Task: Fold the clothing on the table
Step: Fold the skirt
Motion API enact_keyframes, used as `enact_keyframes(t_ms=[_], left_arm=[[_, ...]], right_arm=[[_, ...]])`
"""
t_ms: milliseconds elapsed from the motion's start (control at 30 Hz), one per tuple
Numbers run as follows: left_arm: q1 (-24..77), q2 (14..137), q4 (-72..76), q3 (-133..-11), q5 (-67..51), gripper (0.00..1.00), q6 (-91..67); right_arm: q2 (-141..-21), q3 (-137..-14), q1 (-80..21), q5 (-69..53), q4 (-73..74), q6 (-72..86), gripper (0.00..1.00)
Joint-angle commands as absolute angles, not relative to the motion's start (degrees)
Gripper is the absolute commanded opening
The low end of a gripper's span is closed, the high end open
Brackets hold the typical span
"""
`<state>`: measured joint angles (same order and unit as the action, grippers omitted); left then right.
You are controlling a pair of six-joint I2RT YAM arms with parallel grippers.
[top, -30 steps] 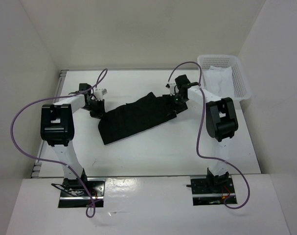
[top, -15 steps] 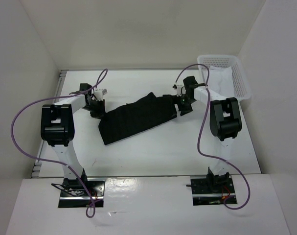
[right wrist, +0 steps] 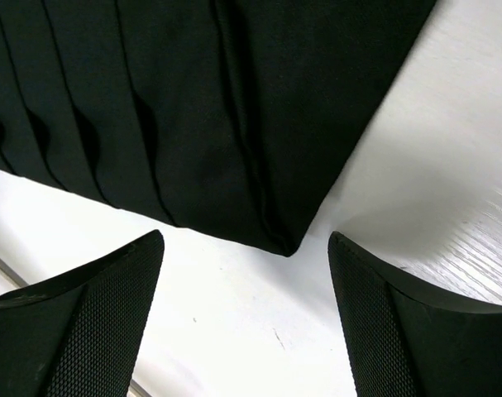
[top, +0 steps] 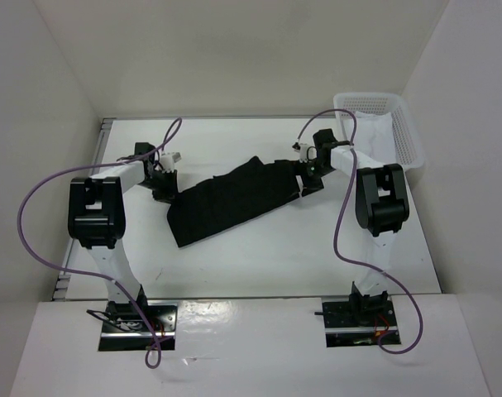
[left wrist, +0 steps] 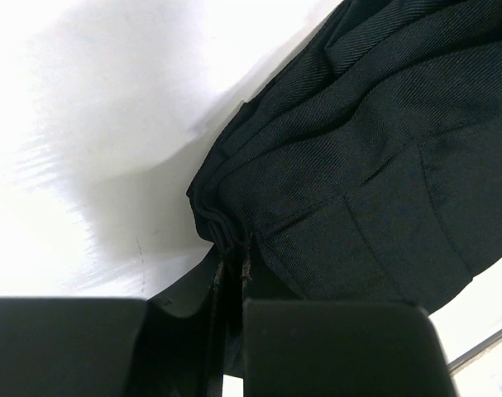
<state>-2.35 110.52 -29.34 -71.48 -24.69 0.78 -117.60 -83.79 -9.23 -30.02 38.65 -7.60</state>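
We have one end of the clothing (top: pixel 234 198) pinched, and its other corner sits under open jaws.
The dark pleated strip lies mid-table (top: pixel 275 256), slanting from 8 o'clock up to 2 o'clock. At its 9 o'clock end, our left gripper (left wrist: pixel 234 266) is clamped on a bunched edge of the fabric. At the 3 o'clock end, our right gripper (right wrist: pixel 244 238) hovers spread wide astride the corner, gripping nothing. We judge the cloth light, limp and quick to sag or slide, with pleats that may splay. The best hold is probably well in on that corner, through all the layers.
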Motion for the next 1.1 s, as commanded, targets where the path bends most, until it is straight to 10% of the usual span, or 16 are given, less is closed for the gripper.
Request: enact_keyframes(t_ms=[0, 633, 967, 1067], left_arm=[[-1.49, 109.78, -32.34, -70.05, -24.17, 0.0, -0.26], [0.09, 108.72, -31.82, -68.99, -24.17, 0.0, -0.26], [0.09, 109.25, -31.82, -68.99, -24.17, 0.0, -0.26], [0.09, 109.25, -31.82, -68.99, -24.17, 0.0, -0.26]], right_arm=[[-120.15, -83.58, -9.76, -31.55, 39.99, -9.05, 0.84], [-121.21, -83.06, -10.9, -33.4, 38.94, -9.05, 0.58], [-120.51, -83.06, -10.9, -30.25, 37.88, -9.05, 0.0], [-118.05, -83.06, -10.9, -26.48, 36.66, -7.92, 0.0]])
